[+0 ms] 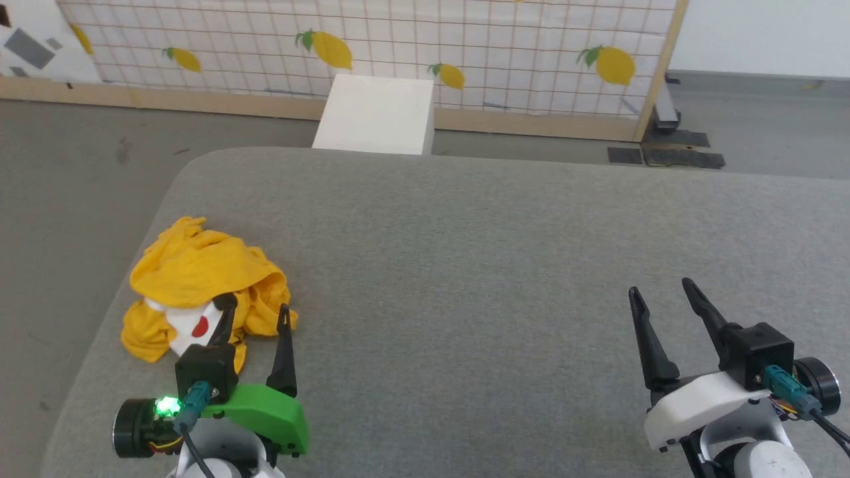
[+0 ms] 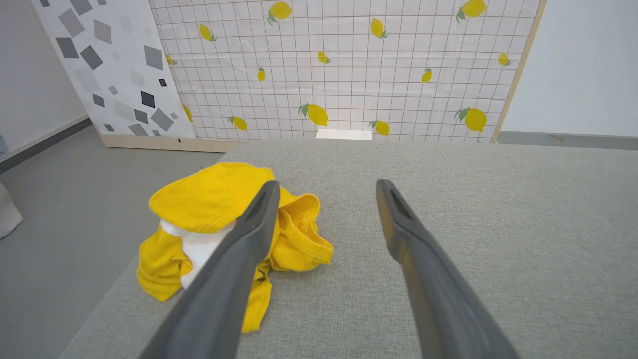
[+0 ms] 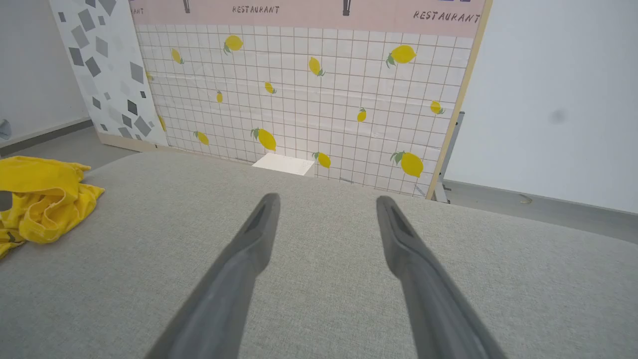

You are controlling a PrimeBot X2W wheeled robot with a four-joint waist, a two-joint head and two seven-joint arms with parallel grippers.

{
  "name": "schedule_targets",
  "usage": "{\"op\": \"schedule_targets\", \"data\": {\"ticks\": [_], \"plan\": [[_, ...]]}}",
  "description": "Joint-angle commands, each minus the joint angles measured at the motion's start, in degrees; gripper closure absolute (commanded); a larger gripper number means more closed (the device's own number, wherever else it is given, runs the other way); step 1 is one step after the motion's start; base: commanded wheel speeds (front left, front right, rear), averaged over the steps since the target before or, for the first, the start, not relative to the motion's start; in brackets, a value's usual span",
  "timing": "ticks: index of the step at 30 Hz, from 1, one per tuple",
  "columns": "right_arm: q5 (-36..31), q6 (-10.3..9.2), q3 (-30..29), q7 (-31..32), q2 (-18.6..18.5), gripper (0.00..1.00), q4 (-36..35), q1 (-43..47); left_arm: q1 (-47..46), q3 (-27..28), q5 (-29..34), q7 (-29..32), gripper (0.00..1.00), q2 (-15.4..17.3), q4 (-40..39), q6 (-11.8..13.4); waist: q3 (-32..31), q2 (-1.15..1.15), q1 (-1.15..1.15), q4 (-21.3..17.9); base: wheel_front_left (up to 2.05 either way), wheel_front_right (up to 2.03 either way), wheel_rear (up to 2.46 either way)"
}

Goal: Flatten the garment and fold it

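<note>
The garment (image 1: pixel 199 272), a bright yellow T-shirt with a white patch and a red dot showing, lies crumpled in a heap near the left edge of the grey padded table (image 1: pixel 498 265). The left wrist view has the garment (image 2: pixel 209 199) partly behind one finger, and the right wrist view catches the garment (image 3: pixel 40 194) at its far left. My left gripper (image 1: pixel 255 307) is open just at the heap's near side, one finger over the cloth, nothing clasped. My right gripper (image 1: pixel 661 287) is open above bare table at the lower right, far from the shirt.
A white box (image 1: pixel 378 114) stands on the floor behind the table. A lemon-print tiled panel (image 1: pixel 398 46) with a wooden frame closes the back. Grey floor lies left of the table's rounded edge. A wide bare stretch of table separates the two grippers.
</note>
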Motion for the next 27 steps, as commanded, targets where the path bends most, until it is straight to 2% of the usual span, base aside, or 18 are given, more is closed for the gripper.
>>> {"op": "schedule_targets", "data": {"ticks": [1, 16, 27], "plan": [[0.45, -0.02, -0.07, -0.62, 0.03, 0.0, 0.3, 0.06, -0.77, -0.05, -0.65, -0.57, 0.0, 0.45, 0.21, 0.43, -0.07, 0.0, 0.0, 1.53, 0.0, 0.0, 0.0], [1.24, -0.04, 0.79, -1.94, 0.03, 0.0, 1.3, -0.45, -0.31, -0.01, -2.31, -2.34, 0.0, 1.34, 0.62, 1.84, -0.11, 0.0, 0.0, 9.37, 0.0, 0.0, 0.0], [1.49, -0.04, 1.44, -2.59, 0.04, 0.0, 1.76, -0.72, 0.24, 0.04, -3.48, -3.62, 0.0, 1.83, 0.84, 2.98, -0.12, 0.0, 0.0, 12.83, -0.04, -0.04, -0.04]]}}
